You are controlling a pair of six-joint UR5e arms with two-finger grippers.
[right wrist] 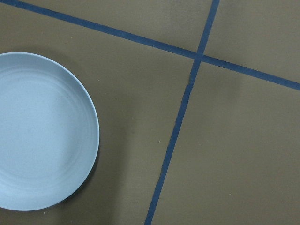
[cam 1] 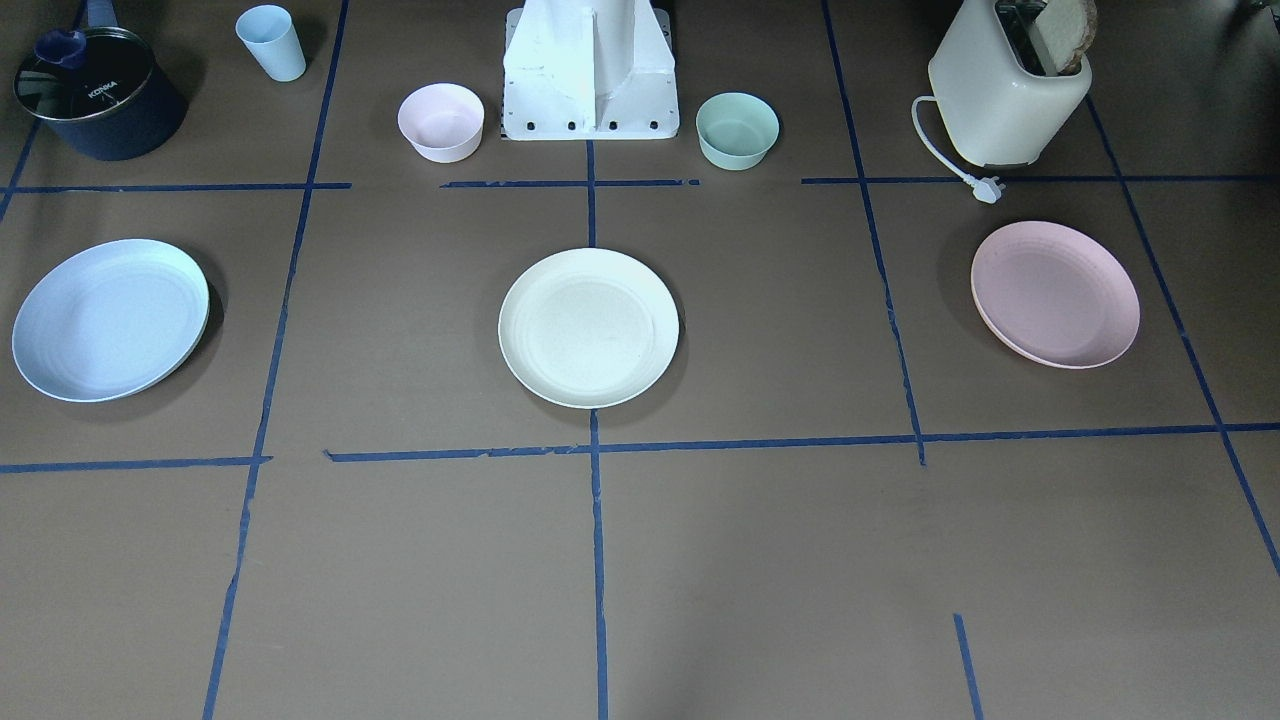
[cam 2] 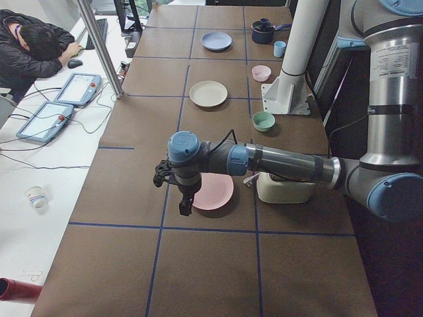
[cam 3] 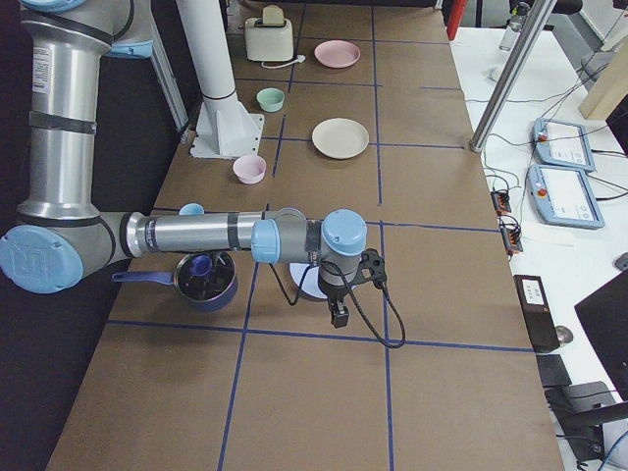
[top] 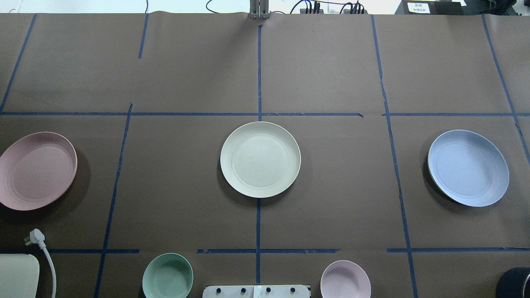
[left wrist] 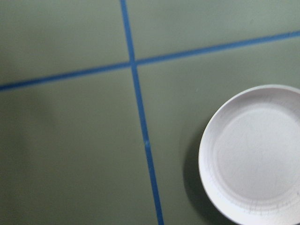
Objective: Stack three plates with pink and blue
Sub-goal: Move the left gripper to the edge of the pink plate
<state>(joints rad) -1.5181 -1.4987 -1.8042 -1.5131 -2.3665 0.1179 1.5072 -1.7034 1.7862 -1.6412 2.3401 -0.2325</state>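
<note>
At the robot's left the pink plate (top: 37, 169) lies flat and alone on the table (top: 331, 198); the left gripper (cam 2: 185, 206) hangs above the table just beside it, on the side away from the robot's base, so the plate lies back toward the robot from the tool; only the side view shows this gripper, so I cannot tell whether its fingers are apart or together. In the middle sits the cream plate (top: 260, 159), well apart from both others and from both arms; it looks the likely base of the stack. At the right lies the blue plate (top: 468, 167), with the right gripper (cam 3: 339, 316) poised just beside it, again on the operators' side; its fingers' state cannot be told either. Being round, the plates have no long axis to align with; the left arm is nearer pink, the right nearer blue. Farthest right, the dark pot (cam 1: 95, 95) bears "KONKA" on its lid.
</note>
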